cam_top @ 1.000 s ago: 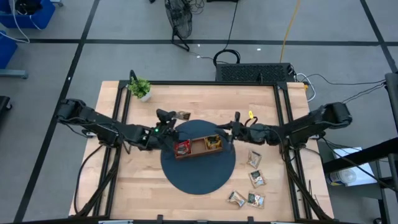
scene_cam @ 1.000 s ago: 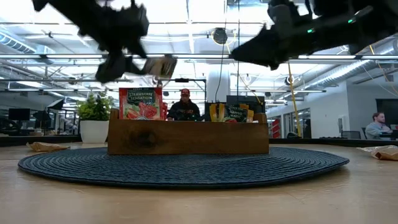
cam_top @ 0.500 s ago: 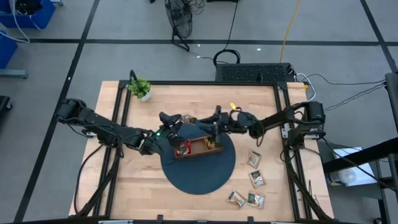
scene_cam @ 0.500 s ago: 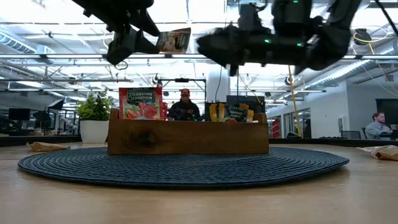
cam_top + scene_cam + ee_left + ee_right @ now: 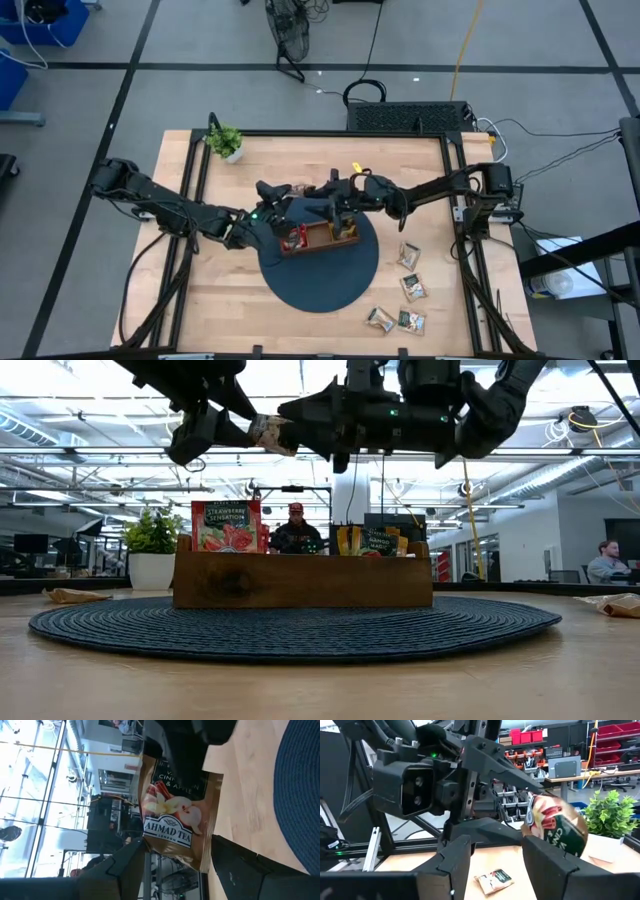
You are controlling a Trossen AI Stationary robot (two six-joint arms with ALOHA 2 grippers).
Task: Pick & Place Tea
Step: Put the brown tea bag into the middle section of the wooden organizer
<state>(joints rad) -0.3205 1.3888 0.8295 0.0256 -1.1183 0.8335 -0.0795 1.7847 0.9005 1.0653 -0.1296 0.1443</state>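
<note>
The right gripper (image 5: 322,190) has swept in across the table from its own side over the last second and now hangs just in front of the left gripper (image 5: 288,191), above the far edge of the wooden tray (image 5: 318,246). That looks to me like a hand-over being set up rather than a drop into a compartment. The left gripper is clamped on a brown Ahmad Tea sachet (image 5: 176,815), cinnamon and apple by its label, held in mid-air well above the tray. The right gripper's fingers stand apart, widening as they arrive, with the sachet's free end (image 5: 555,827) just ahead of them and nothing gripped yet. The sachet sits on edge, nearly upright, its long axis running roughly level from the left gripper toward the right one. More sachets (image 5: 410,255) lie loose on the bare wood by the right arm's side, and some already stand in the tray.
</note>
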